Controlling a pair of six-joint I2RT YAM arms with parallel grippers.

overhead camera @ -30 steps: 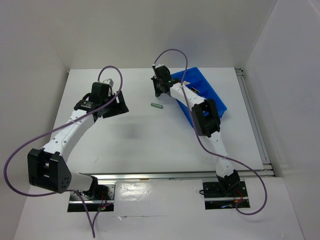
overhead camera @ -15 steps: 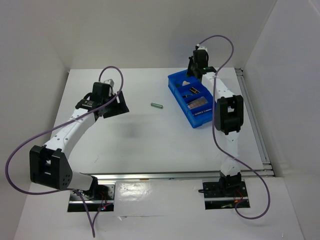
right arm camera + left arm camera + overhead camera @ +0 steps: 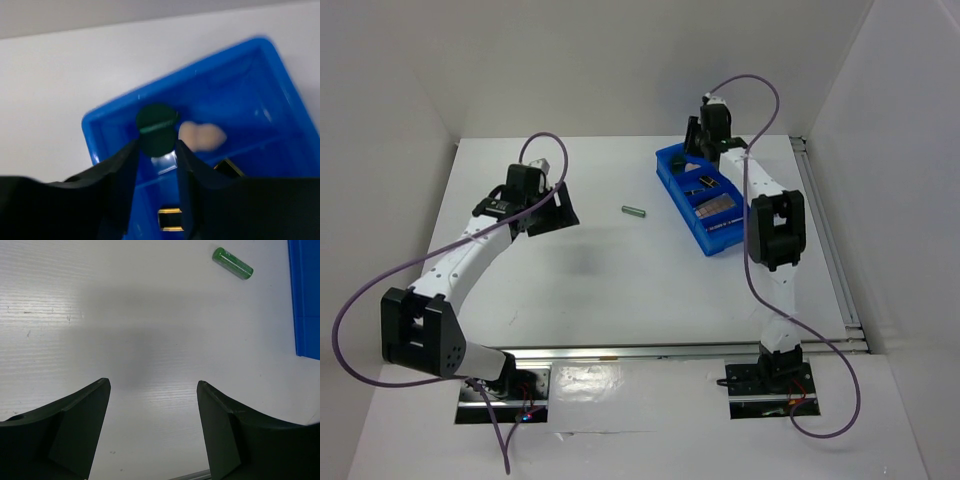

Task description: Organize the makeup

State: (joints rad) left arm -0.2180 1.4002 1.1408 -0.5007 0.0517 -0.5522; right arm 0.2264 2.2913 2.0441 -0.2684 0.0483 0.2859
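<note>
My right gripper [image 3: 157, 145] hangs over the far end of the blue bin [image 3: 100, 125], jaws parted. A dark green round piece [image 3: 157, 125] lies in the bin below the fingertips, blurred, with bin floor showing below it; it looks loose. A beige sponge [image 3: 201, 136] and a black-gold lipstick tube [image 3: 170, 220] lie in the bin. A green tube [image 3: 634, 211] lies on the table left of the bin [image 3: 672, 160], also seen in the left wrist view as a green tube [image 3: 232, 263]. My left gripper [image 3: 153, 385] is open over bare table, well short of that tube.
A pinkish palette [image 3: 713, 205] and other small dark items lie in the bin's nearer compartments. The bin's edge [image 3: 303, 295] shows at the right of the left wrist view. White walls close the table at the back and both sides.
The right arm swung from left of the bin, near the green tube, to over the bin's far end, and its jaws have parted above the round piece. The left arm stayed put.
</note>
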